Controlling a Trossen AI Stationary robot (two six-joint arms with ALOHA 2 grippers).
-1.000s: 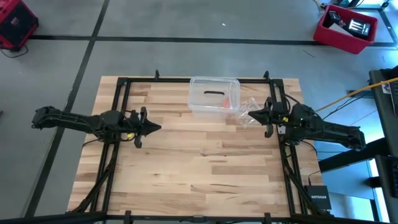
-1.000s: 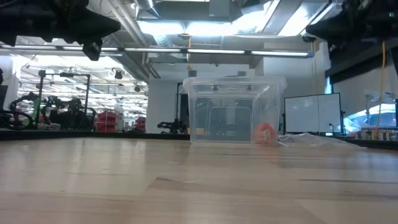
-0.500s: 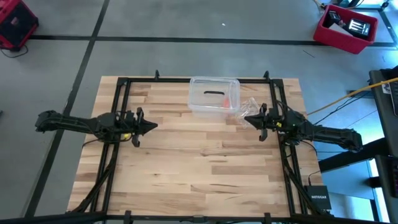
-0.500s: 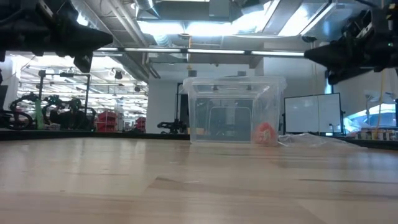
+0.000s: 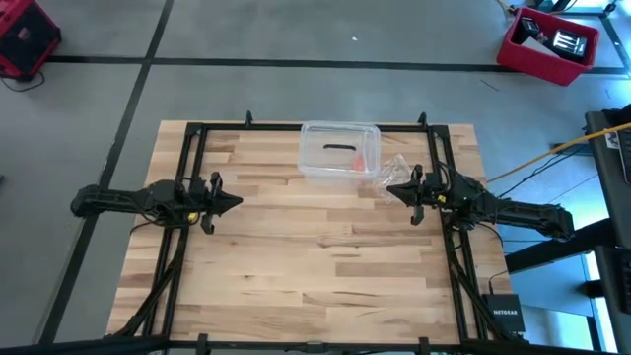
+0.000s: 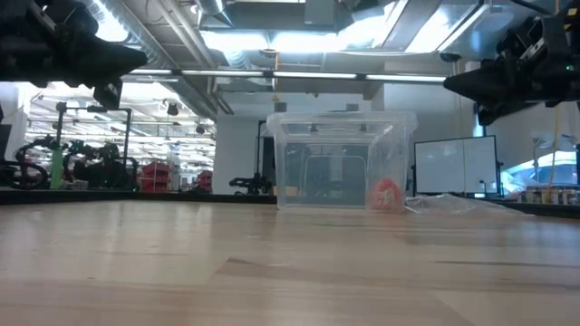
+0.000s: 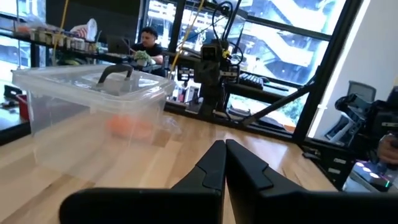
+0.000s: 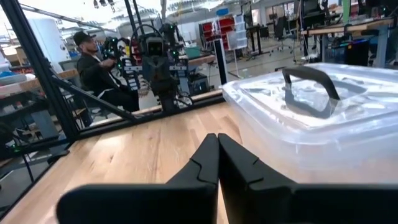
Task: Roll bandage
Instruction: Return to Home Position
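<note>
Bandage (image 6: 387, 194) in bin (image 6: 317, 172), far edge; L claw (image 5: 239, 202), R claw (image 5: 388, 189) well apart

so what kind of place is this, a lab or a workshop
Most likely a robotics lab in an industrial hall: bare ceiling ducts overhead, a person seated among workbenches, and a concrete floor with a red bin.
</note>
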